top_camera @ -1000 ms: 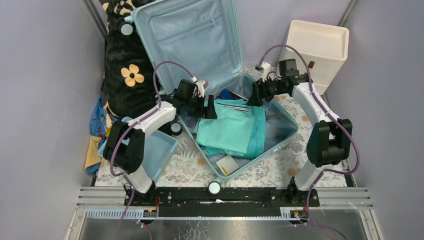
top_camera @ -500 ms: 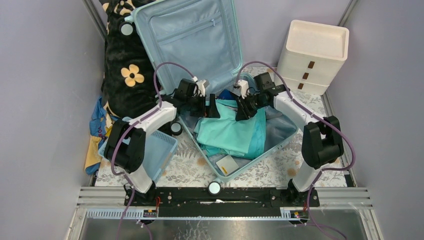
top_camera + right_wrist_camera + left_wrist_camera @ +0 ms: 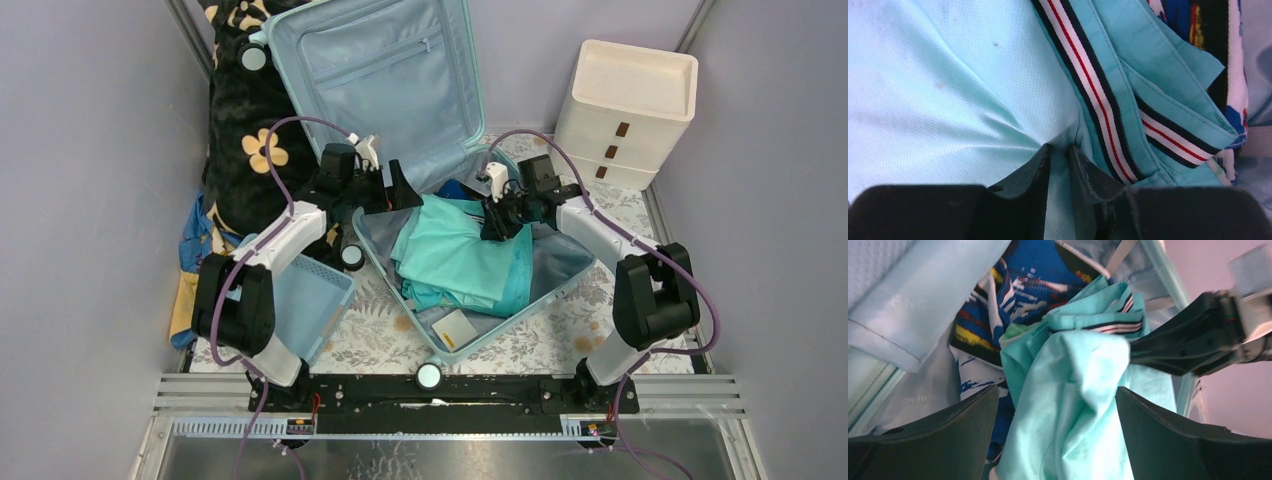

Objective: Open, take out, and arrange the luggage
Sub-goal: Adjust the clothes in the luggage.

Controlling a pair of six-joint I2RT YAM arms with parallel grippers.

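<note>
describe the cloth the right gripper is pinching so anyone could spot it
Start at the open aqua luggage. On top of its clothes pile lies the pale mint garment, pinched by the right gripper. It is plain and lighter than the teal garment with striped trim beside it.

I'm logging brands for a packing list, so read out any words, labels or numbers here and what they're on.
Lining of the luggage: faint embossed lettering, too blurred to read.
Blue patterned garment: pattern only, no words.
Mint shirt: no text.
Pale card in the case: too small to read.
Nothing else is legible.
</note>
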